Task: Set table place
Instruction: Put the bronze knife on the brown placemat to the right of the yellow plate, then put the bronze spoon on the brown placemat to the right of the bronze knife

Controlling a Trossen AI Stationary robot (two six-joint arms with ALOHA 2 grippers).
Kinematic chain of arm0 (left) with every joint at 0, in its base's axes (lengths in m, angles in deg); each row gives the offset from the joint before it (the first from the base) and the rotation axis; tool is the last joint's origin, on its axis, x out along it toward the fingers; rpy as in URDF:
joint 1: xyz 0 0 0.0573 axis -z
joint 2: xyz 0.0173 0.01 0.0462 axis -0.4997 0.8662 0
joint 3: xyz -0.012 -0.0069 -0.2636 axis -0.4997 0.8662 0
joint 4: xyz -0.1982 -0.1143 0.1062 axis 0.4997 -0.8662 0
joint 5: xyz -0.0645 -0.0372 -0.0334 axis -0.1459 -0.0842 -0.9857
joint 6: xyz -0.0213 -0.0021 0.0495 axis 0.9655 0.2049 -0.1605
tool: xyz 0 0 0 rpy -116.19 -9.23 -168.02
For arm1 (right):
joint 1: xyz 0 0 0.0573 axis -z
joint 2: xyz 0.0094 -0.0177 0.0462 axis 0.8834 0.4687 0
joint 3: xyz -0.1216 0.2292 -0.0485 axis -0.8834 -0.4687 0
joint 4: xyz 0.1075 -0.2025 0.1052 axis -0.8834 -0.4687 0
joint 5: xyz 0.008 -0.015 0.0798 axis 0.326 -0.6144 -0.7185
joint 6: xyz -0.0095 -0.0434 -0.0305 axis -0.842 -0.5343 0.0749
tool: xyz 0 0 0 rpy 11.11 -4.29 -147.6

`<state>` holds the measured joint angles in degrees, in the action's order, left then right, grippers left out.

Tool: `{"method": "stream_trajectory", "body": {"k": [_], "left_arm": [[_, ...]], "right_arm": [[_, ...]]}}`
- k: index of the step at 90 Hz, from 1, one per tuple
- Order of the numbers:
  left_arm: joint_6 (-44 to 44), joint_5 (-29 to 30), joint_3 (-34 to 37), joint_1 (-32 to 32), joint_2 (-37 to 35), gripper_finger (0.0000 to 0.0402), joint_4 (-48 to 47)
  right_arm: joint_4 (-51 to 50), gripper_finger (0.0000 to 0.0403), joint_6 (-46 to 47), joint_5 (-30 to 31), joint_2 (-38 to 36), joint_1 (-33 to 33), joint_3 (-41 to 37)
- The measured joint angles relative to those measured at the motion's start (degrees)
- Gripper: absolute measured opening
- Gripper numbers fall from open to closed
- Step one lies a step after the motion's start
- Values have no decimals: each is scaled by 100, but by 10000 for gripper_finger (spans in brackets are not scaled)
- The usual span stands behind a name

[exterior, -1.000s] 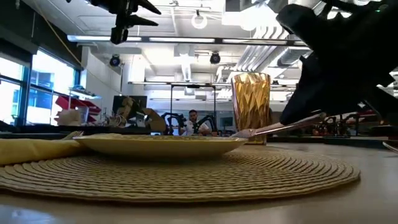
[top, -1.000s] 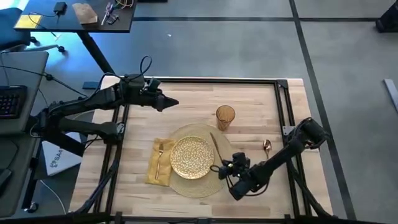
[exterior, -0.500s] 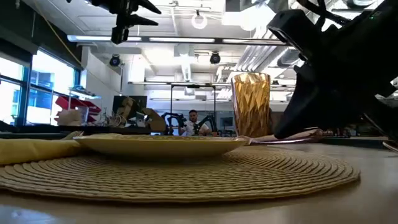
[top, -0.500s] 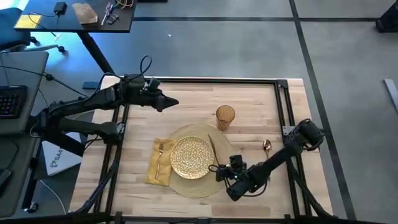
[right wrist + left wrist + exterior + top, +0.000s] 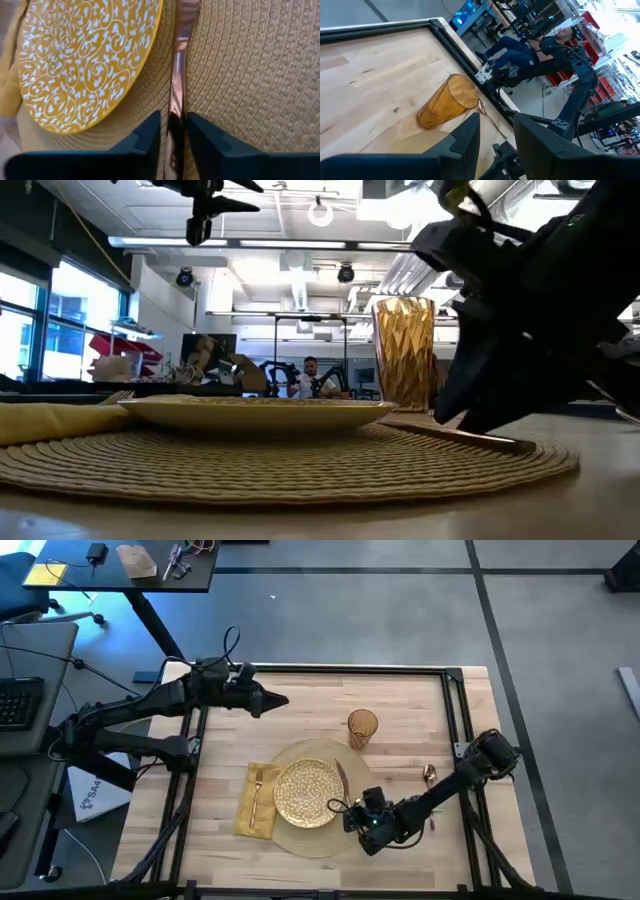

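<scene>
1. On the light wood table (image 5: pixel 400 700), a round woven placemat (image 5: pixel 345 755) lies toward the near middle, with a gold speckled plate (image 5: pixel 306 791) resting on it.
2. The right claw (image 5: pixel 352 817) sits low over the placemat, just beside the plate's right edge, with its arm reaching in from the table's right side.
3. In the right wrist view, the right claw (image 5: pixel 172 135) has its two dark fingers closed on a copper-coloured knife (image 5: pixel 178 85); the knife lies along the placemat (image 5: pixel 240 75) right next to the plate (image 5: pixel 85 55).
4. In the low view, the knife (image 5: pixel 470 437) rests flat on the placemat (image 5: pixel 250 465), under the dark bulk of the right arm.
5. An amber ribbed glass (image 5: pixel 362 727) stands upright on the bare table, just beyond the placemat's far right edge.
6. A yellow cloth napkin (image 5: pixel 246 808) lies left of the plate, partly over the placemat's edge, and a copper-coloured fork (image 5: pixel 256 792) lies on it.
7. A copper-coloured spoon (image 5: pixel 429 776) lies on the table to the right of the placemat, next to the right arm.
8. The left claw (image 5: pixel 276 701) hangs above the far left part of the table, well apart from the place setting; its fingers are parted and hold nothing in the left wrist view.
</scene>
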<state>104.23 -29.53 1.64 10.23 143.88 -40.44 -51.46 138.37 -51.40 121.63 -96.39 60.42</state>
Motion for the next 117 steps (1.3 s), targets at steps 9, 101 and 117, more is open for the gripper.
{"method": "stream_trajectory", "body": {"k": [9,101,117], "left_arm": [[15,0,0,0,0,101,115],[256,1,0,0,-2,101,309],[297,2,0,0,-2,101,367]], "right_arm": [[-117,147,-225,-213,-137,34,0],[-3410,181,885,-3270,-3978,432,-2856],[-3014,160,841,-3414,-3984,587,-3202]]}}
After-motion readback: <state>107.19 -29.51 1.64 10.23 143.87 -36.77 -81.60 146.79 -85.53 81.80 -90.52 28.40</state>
